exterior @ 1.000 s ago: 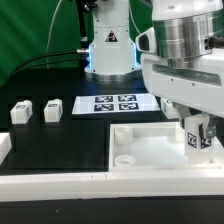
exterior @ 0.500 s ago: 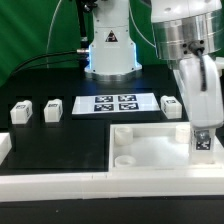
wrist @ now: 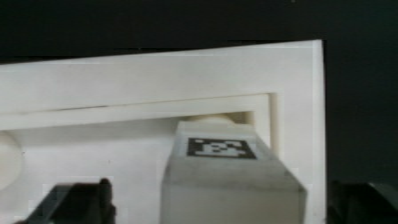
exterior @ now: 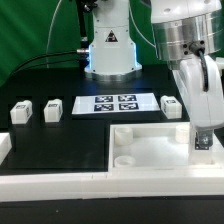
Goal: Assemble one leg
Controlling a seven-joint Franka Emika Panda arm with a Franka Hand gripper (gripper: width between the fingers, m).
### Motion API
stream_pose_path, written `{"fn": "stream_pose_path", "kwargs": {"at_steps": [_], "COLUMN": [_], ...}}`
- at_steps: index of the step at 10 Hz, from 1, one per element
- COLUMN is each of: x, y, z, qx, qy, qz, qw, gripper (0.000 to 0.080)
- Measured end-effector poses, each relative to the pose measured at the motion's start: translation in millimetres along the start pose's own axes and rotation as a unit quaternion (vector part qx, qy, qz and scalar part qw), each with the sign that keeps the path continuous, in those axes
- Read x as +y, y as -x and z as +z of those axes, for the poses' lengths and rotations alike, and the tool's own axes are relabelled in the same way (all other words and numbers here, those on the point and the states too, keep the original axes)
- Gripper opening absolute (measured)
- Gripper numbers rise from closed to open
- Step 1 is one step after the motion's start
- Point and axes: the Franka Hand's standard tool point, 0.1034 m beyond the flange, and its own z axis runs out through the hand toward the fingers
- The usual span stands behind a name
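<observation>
My gripper (exterior: 203, 135) is open around a leg (exterior: 203, 141), a small white block with a square marker, which stands upright over the corner of the white tray (exterior: 150, 132) on the exterior view's right. In the wrist view the leg (wrist: 226, 165) stands between my dark fingers (wrist: 80, 200), with my gripper (wrist: 231, 208) around it. The leg's end is at a round corner socket (wrist: 206, 125) of the tray (wrist: 160, 75). Whether it touches the socket I cannot tell.
Three more legs lie on the black table: two at the exterior view's left (exterior: 20, 113) (exterior: 52, 110) and one behind the tray (exterior: 171, 106). The marker board (exterior: 115, 103) lies in front of the robot base. A white rail (exterior: 60, 180) runs along the front.
The gripper has turned and opened around the leg, which was already over the tray's corner. In the last half second it barely moved.
</observation>
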Motion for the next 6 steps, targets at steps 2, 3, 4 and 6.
{"fn": "stream_pose_path", "kwargs": {"at_steps": [2,3,4,6], "x": [1.9,2.6,4.2,5.1], "y": [0.0,0.4,2.3,5.4], "z": [1.4,1.7,2.0,1.1], "qx": [0.000,0.000,0.003,0.010], "qy": [0.004,0.006,0.013,0.025], "qz": [-0.122,-0.191,-0.246,-0.353], "qw": [0.992,0.982,0.969,0.935], "gripper": [0.0640,0.0648,0.0648,0.0649]}}
